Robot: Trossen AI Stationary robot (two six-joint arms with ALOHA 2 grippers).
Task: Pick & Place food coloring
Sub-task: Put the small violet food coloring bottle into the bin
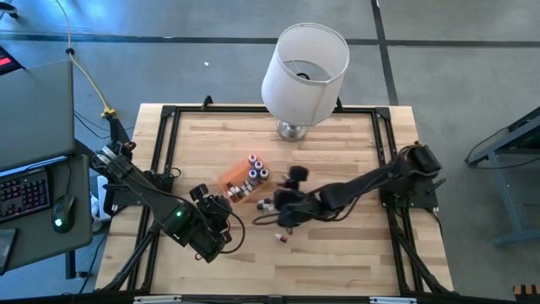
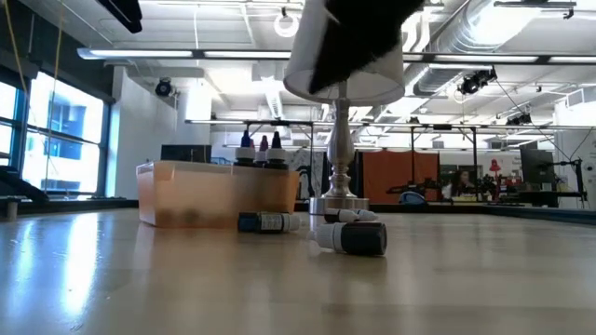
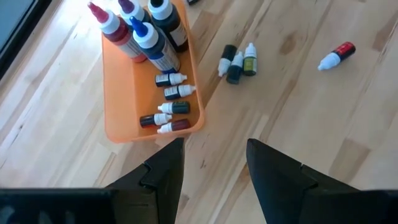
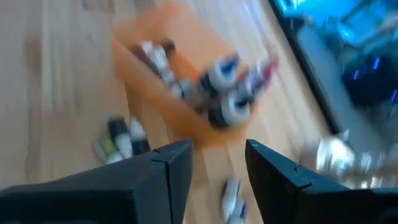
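Orange tray (image 3: 118, 106) held several food coloring bottles (image 3: 169, 99); three lay on table (image 3: 323, 143) ahead of left claw (image 3: 214, 165), parted, empty. Right claw (image 4: 217, 165) parted, empty, beside tray.

Left gripper (image 3: 211, 168) and right gripper (image 4: 217, 168) both raised over table, fingers apart, empty
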